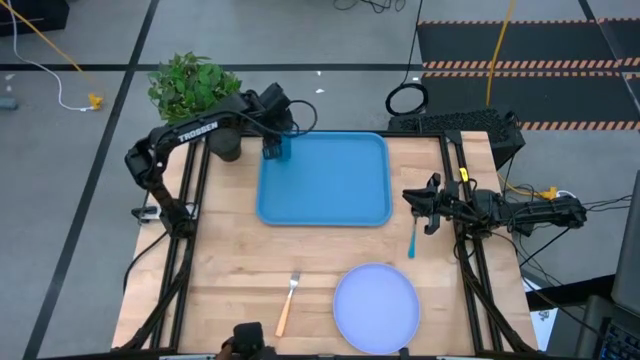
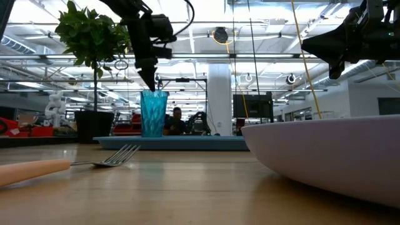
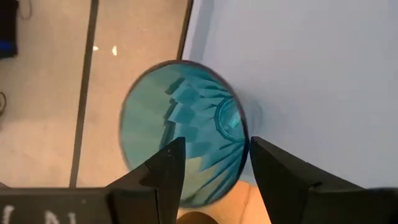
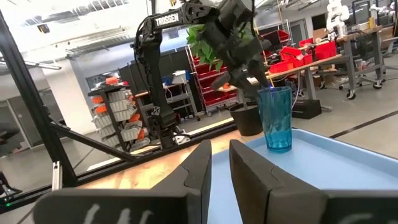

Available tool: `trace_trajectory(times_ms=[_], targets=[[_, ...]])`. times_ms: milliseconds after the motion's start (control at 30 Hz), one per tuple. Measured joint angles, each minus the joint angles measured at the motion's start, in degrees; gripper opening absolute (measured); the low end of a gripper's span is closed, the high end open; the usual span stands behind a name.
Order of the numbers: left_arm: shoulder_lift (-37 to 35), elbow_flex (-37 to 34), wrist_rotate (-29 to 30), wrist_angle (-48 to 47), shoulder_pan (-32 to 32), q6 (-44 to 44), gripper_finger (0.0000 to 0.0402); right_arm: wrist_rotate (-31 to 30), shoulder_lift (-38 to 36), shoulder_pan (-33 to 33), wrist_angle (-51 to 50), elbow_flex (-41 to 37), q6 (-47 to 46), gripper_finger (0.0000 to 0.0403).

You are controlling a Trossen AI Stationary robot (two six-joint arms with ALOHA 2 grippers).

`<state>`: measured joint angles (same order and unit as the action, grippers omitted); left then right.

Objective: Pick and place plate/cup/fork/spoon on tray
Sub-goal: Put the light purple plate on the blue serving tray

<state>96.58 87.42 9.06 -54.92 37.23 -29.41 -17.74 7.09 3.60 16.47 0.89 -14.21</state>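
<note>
The teal cup [image 1: 275,150] stands upright on its base in the blue tray's [image 1: 330,185] far left corner. My left gripper [image 1: 277,138] is open just above the cup's rim [image 3: 239,155]. One finger is over the cup's inside and the other is outside its wall. The plate [image 1: 376,308] and the fork [image 1: 288,300] lie on the table near its front edge. The spoon [image 1: 412,240] lies right of the tray. My right gripper [image 1: 410,198] hovers empty above the table right of the tray, its fingers almost together.
A potted green plant [image 1: 195,90] stands at the far left, close behind my left arm. Bare wood lies between the tray and the plate. In the low view the plate [image 2: 325,156] fills the near right and the fork [image 2: 94,164] the near left.
</note>
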Motion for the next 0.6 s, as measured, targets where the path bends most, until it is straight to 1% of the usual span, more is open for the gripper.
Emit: trace_trajectory(times_ms=[200,267,333,400,467,600], targets=[[-4.5,0.0,0.0,0.8,-0.7,1.2,0.0184,0.0,0.0,0.0,0.7,0.0,0.1,0.0052],[-6.2,0.0,-0.2,0.6,-1.4,3.8,0.0184,0.0,0.0,0.0,1.3,0.0,-0.2,0.0052],[-8.3,0.0,-2.1,0.0,-3.1,8.1,0.0184,0.8,0.0,0.0,1.8,0.0,-2.2,0.0052],[-11.1,0.0,-5.7,-1.1,-5.5,11.9,0.0184,3.1,0.0,0.3,2.1,0.0,-6.1,0.0052],[-13.8,0.0,-8.2,-1.5,-8.9,15.6,0.0184,4.5,0.0,0.8,2.3,0.0,-7.9,0.0052],[-18.0,0.0,-8.8,-1.5,-17.6,19.9,0.0184,6.0,0.3,2.5,2.7,0.6,-9.3,0.0052]])
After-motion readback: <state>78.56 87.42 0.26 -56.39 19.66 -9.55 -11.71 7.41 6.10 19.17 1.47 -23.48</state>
